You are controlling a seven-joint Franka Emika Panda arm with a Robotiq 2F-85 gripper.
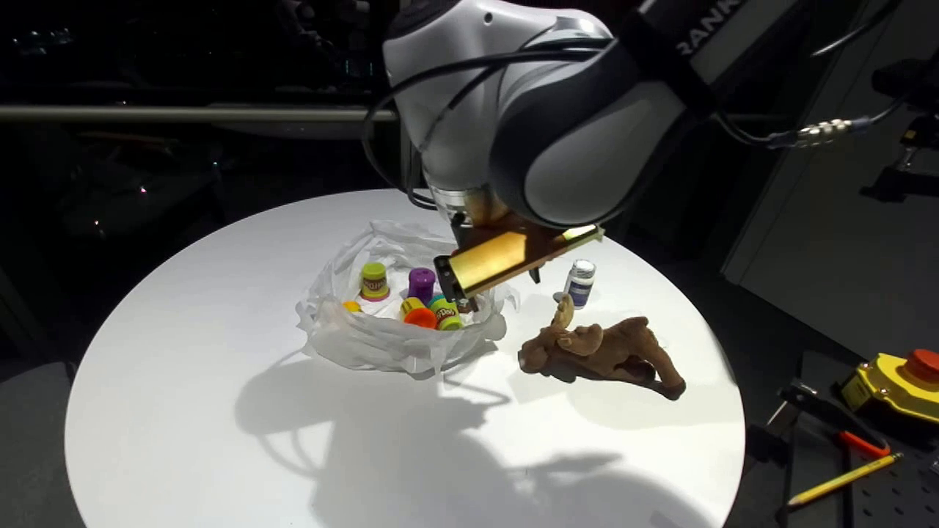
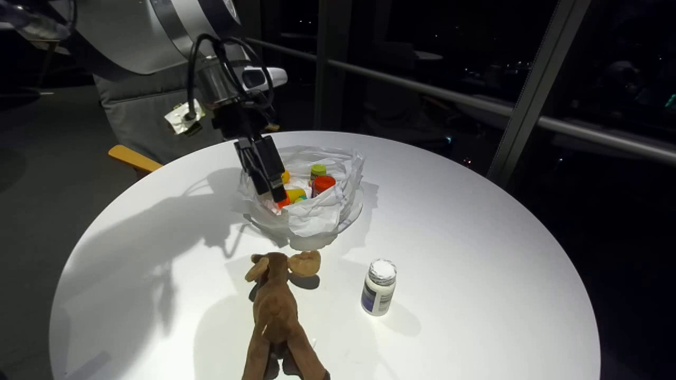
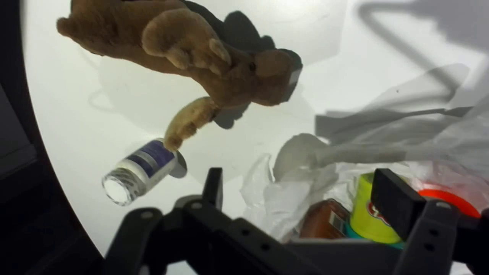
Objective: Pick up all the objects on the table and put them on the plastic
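Note:
Wide apart in the wrist view, my open gripper (image 3: 305,193) holds nothing and hangs above one edge of the white plastic (image 1: 396,348). Inside the plastic are several tubs, among them a yellow-green one (image 1: 374,281), a purple one (image 1: 422,282), a red-lidded one (image 2: 322,184) and a lime one with a teal lid (image 3: 366,214). A brown shiny piece (image 3: 323,219) lies beside that lime tub, partly hidden by the gripper. On the bare table, outside the plastic, a brown plush moose (image 2: 275,311) lies near an upright white bottle (image 2: 378,287) with a purple label.
All this stands on a round white table (image 1: 183,411), its rim curving close past the bottle in the wrist view. Off the table, a yellow box with a red button (image 1: 899,385) and a yellow pencil (image 1: 843,480) lie on a dark surface. A chair (image 2: 153,105) stands behind.

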